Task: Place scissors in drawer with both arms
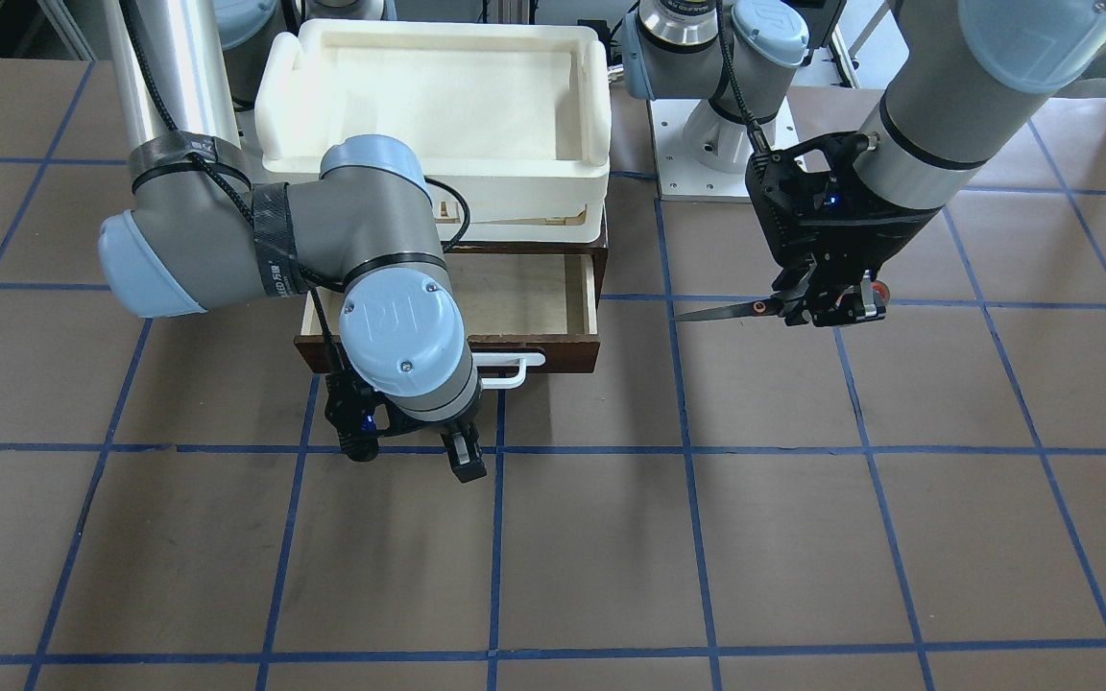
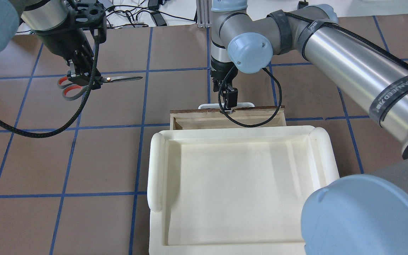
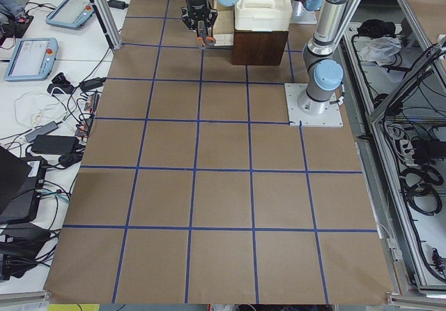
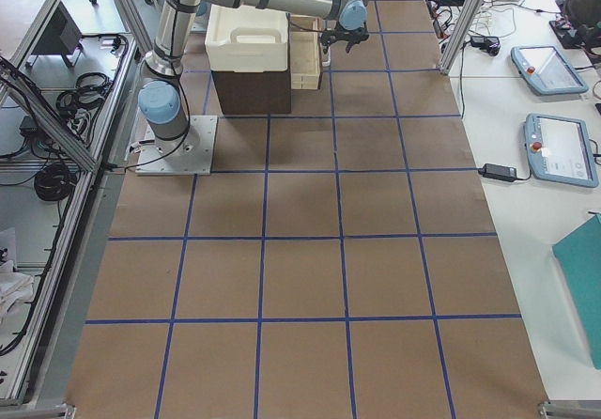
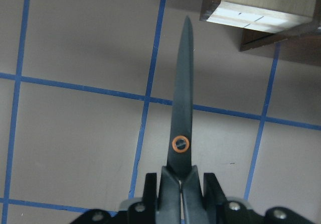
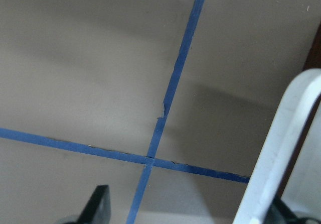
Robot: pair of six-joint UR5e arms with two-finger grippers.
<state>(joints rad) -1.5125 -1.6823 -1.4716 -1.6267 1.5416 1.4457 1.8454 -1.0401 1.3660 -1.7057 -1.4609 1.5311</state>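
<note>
Now scissors (image 2: 109, 80) sit clamped in left pincer (image 2: 80, 75), blades outward.

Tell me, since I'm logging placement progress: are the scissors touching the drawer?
Apart. The front-facing view shows bare table between the blade tip of the scissors, held by the left claw, and the drawer side.
</note>
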